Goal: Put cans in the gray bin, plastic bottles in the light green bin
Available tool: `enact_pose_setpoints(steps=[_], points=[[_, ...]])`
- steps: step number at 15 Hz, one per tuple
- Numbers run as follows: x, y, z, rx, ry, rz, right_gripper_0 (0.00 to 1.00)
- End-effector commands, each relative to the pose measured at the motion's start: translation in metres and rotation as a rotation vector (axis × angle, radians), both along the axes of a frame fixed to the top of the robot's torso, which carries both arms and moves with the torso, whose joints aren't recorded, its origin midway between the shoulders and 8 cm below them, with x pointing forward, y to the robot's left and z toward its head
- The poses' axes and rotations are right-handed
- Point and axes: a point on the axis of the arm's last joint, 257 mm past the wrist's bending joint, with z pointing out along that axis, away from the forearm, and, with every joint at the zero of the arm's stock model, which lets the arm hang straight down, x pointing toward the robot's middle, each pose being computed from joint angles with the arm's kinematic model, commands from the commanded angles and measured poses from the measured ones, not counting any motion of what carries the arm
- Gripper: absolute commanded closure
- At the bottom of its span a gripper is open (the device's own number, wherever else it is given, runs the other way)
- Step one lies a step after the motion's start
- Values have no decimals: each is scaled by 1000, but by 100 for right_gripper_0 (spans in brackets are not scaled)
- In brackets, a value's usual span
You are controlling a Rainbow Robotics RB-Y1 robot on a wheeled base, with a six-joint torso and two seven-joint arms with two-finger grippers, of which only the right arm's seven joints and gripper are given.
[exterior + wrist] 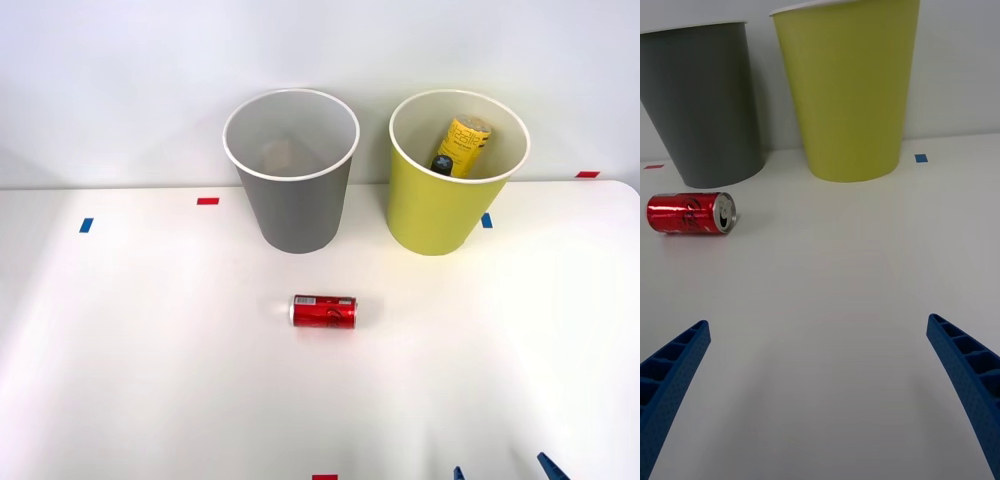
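Right end effector (820,390) is low over the worktop (150,380) with its blue ribbed fingers (970,375) spread wide and nothing between them, so this looks like the approach for the can pickup. The red can (324,311) lies on its side ahead of the end effector and off toward its left. The next move calls for swinging across and closing around the can's body. Beyond the can stands the gray bin (295,205), its target; the light green bin (435,210) beside it already holds a yellow-labelled bottle (462,144)
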Motion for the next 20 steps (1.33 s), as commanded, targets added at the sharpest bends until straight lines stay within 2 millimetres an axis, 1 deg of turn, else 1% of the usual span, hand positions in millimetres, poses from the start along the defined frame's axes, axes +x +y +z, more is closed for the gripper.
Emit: enact_pose_setpoints(steps=[1,20], points=[[0,0,0,0,0,0,0],[0,0,0,0,0,0,0]])
